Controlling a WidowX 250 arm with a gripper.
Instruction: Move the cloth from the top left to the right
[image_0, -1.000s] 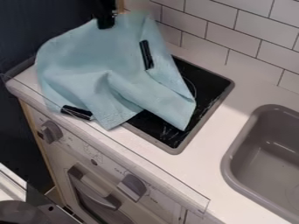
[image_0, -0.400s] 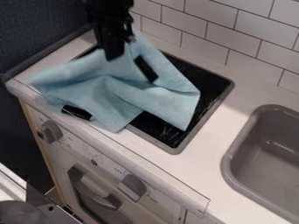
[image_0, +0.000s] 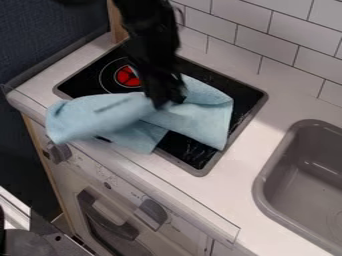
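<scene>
With the cloth (image_0: 197, 117) pinched in the gripper (image_0: 165, 101) over the stovetop (image_0: 244, 116), the move looks about half done: the red burner (image_0: 127, 76) at ten o'clock is uncovered, but the eight-o'clock end needs bringing towards three.

The count gives one gripper (image_0: 165, 102) and one cloth (image_0: 200, 120), the latter right at the jaws and spread to both sides of them in the view. One cooktop (image_0: 237, 95) lies beneath the jaws, with one red burner disc (image_0: 128, 76) showing up and left of them. One counter (image_0: 270, 110) surrounds the cooktop, and one sink (image_0: 260, 182) sits right of the jaws and lower. Below the jaws come two knobs, one (image_0: 59, 151) farther left and one (image_0: 152, 213) nearly straight down, plus one oven handle (image_0: 107, 221). One wooden post (image_0: 117, 22) stands up and left of the jaws
</scene>
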